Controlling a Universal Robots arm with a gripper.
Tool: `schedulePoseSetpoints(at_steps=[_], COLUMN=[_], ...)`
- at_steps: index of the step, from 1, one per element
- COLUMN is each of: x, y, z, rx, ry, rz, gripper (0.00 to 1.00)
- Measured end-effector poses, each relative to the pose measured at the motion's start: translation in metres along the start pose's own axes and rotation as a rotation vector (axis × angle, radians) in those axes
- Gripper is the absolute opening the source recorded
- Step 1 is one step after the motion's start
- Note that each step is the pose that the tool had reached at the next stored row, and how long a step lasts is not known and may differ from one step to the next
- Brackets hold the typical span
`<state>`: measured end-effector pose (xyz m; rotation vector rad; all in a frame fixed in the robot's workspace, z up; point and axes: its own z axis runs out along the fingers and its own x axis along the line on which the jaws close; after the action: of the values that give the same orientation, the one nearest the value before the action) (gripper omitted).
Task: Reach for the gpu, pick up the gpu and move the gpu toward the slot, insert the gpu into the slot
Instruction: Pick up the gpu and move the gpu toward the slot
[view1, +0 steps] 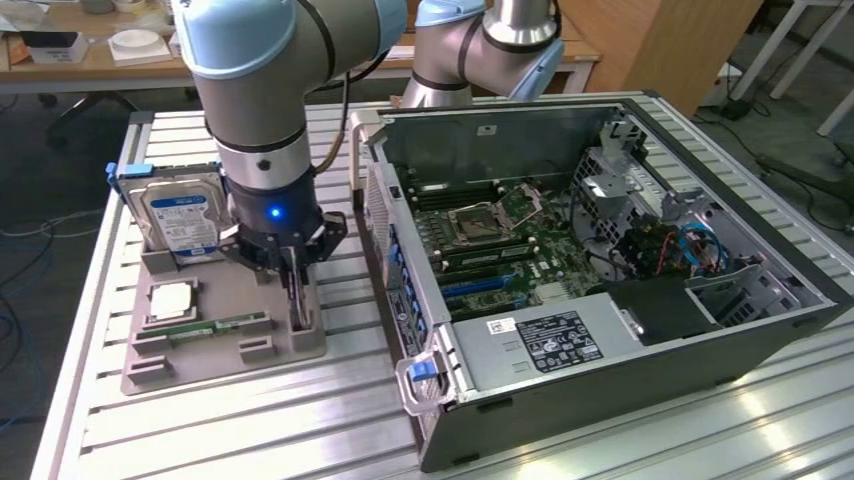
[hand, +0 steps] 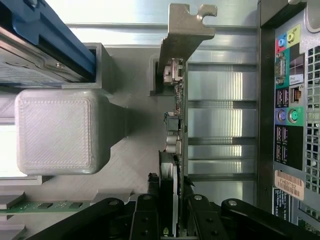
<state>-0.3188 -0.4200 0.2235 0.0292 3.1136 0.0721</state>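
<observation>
step: pick-up; end effector (view1: 296, 268) was down on the gpu (hand: 176, 125), card standing on edge in the grey holder tray (view1: 287, 350) on the surface (view1: 174, 440).
grip: fingers (hand: 145, 220) sat either side of the card's edge, probably clamped on it.
next move: called for a straight lift clear of the holder, judged from the snug fit.
slot: on the motherboard (view1: 534, 235) inside the open case (view1: 627, 340); exact strip hard to pick out.
hidden: card's lower edge, buried in the holder; contact pads cut off.
</observation>
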Motion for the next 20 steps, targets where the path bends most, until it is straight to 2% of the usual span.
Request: schedulePoseSetpoints(at_steps=[7,20], x=[0.0,-0.001], y=[0.0004,0.0015], z=[-0.0077,-0.0315], rx=[-0.0001,0.0], ry=[-0.0001,-0.0001], rz=[0.0,0.0], gripper=[0.27,0.27])
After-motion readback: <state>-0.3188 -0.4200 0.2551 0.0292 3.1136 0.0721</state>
